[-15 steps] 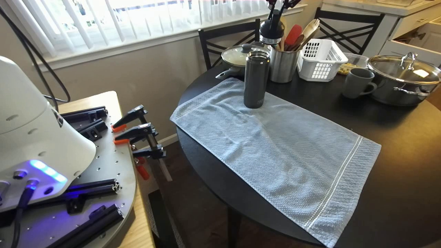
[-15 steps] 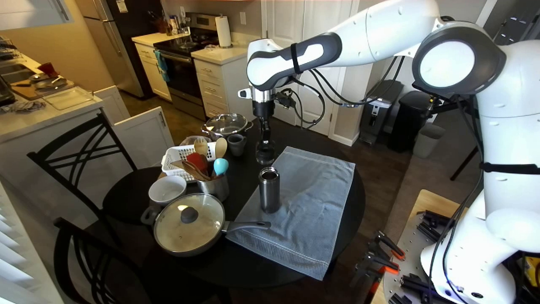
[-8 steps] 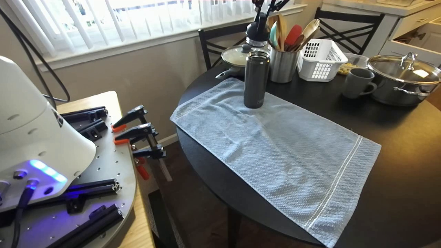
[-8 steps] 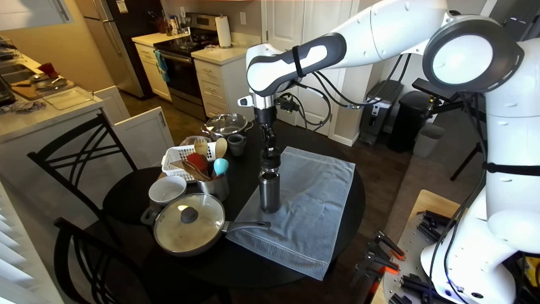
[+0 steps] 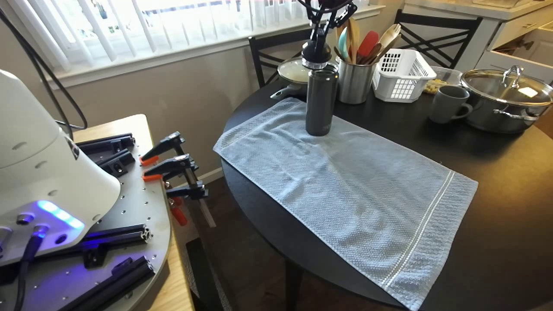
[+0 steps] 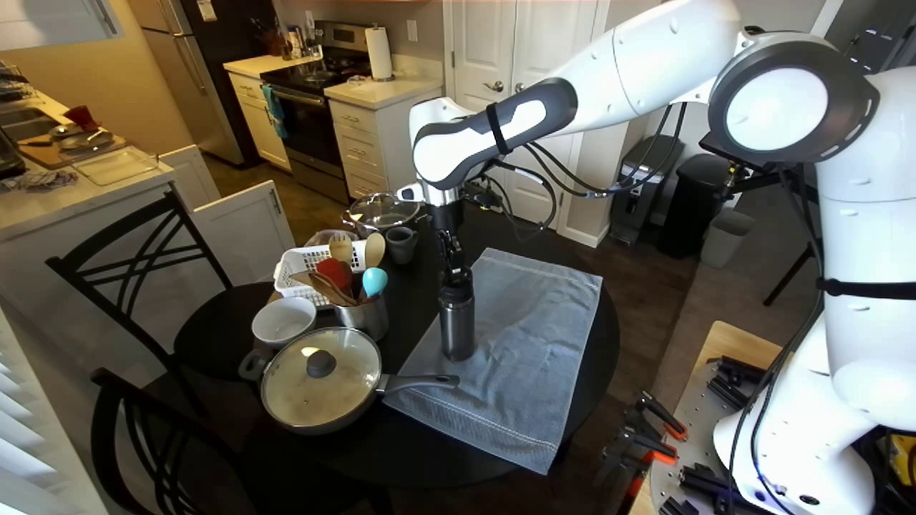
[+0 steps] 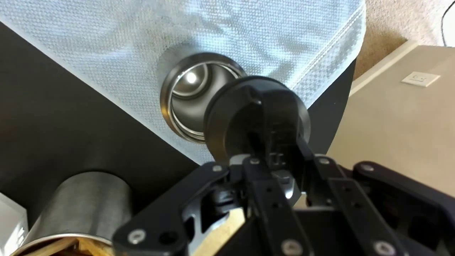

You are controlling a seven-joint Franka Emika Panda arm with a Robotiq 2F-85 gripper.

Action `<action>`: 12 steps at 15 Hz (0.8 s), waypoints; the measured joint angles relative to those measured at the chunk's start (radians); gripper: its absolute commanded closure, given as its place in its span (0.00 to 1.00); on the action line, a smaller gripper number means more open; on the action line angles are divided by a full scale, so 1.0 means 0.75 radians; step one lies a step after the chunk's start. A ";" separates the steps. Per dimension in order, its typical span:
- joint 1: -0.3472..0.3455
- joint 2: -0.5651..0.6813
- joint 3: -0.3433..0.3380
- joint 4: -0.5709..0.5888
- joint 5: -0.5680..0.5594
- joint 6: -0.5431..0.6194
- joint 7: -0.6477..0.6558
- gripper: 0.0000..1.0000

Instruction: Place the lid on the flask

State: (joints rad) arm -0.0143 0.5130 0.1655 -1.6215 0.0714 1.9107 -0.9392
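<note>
Grey mug (image 5: 446, 107) beside the steel pot (image 5: 488, 115), white basket (image 5: 402, 80) beside the utensil holder (image 5: 355, 84)

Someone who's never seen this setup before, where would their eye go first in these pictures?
Most likely to the big white robot arm, stretching in from the right of an exterior view. Next, probably, the black lid held in its tool: in the wrist view it hides only part of the open mouth of the flask. The blue-grey towel beneath the flask also stands out against the dark table.

Black lid (image 5: 315, 57) off-centre above open, upright grey flask (image 5: 320, 103).
</note>
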 measured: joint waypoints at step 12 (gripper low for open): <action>0.004 0.013 -0.053 0.007 -0.001 0.082 0.001 0.91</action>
State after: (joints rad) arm -0.0116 0.5225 0.1258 -1.6160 0.0706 1.9724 -0.9381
